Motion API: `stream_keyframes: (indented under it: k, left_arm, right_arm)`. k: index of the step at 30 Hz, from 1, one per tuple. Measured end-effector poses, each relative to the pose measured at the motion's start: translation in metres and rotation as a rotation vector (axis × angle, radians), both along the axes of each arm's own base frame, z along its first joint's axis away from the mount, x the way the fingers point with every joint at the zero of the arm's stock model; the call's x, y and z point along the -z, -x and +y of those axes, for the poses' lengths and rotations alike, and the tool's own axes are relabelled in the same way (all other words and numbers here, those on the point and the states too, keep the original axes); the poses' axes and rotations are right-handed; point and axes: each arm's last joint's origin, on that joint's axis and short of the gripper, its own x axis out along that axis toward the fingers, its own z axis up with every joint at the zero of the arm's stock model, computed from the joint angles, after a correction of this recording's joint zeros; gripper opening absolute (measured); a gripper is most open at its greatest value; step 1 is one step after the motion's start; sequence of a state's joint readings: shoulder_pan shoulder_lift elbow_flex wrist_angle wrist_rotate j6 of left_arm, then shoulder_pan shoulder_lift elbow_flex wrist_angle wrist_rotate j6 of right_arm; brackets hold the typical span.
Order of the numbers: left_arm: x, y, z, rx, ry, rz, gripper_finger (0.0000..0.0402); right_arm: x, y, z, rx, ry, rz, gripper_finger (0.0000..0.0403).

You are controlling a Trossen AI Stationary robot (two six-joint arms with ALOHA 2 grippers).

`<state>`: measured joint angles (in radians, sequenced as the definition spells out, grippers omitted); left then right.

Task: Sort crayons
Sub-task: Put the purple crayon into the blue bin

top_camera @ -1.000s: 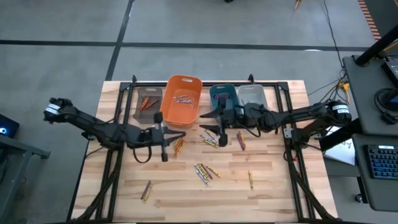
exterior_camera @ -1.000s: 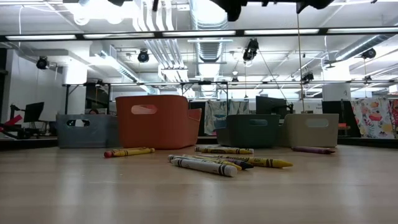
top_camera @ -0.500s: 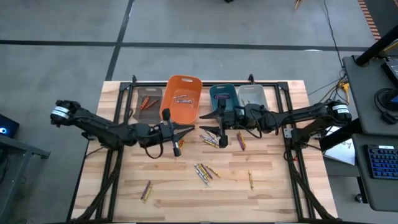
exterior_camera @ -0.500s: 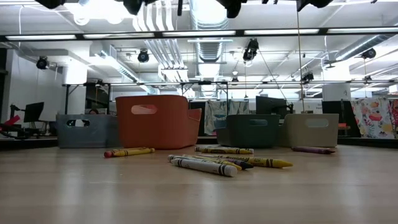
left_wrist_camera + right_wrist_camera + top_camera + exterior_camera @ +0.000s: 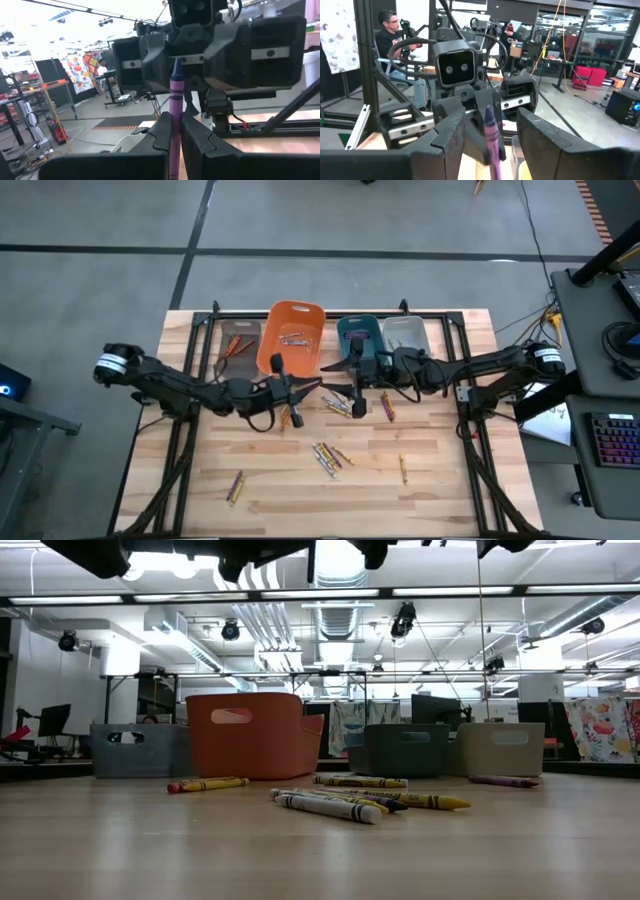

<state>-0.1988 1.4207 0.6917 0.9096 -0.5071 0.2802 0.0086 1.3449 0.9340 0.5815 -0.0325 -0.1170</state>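
My left gripper (image 5: 306, 387) is above the table's middle, shut on a purple crayon (image 5: 175, 97). My right gripper (image 5: 330, 378) faces it, open. Its two fingers (image 5: 451, 134) stand on either side of the same purple crayon (image 5: 490, 131) without touching it. Several more crayons (image 5: 338, 406) lie loose on the wooden table (image 5: 440, 480), and they also show in the low view (image 5: 325, 806). The orange bin (image 5: 293, 340) and the brown bin (image 5: 238, 343) hold a few crayons. My left gripper pinches the purple crayon's lower part (image 5: 175, 131) between its two fingers. The fingers come level from the table's left. The crayon runs along them and sticks out past their tips toward my right gripper. It is lifted clear of the table.
Four bins stand in a row at the far side: brown, orange, teal (image 5: 357, 335) and grey (image 5: 404, 332). Loose crayons lie at the middle (image 5: 328, 456), right (image 5: 403, 470) and near left (image 5: 235, 487). People show in the room beyond (image 5: 390, 35).
My left gripper, still shut on the purple crayon, has moved toward the table's right edge. It has come up to my right gripper, so the crayon now stands between that gripper's open fingers. My right arm has kept still.
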Motion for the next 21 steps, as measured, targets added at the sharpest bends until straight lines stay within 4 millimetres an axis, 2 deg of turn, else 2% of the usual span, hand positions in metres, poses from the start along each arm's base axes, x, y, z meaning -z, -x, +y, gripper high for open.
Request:
stream_keyframes:
  k: [8, 21]
  left_arm:
    - [0.0022, -0.0044, 0.0036, -0.014, 0.007, -0.042, 0.0]
    - [0.0, -0.0098, 0.0098, 0.034, -0.004, -0.073, 0.0]
  right_arm:
    - [0.0, 0.0, -0.0002, 0.007, 0.006, 0.0, 0.0163]
    - [-0.0001, 0.0, -0.0003, 0.008, 0.009, -0.001, 0.0129]
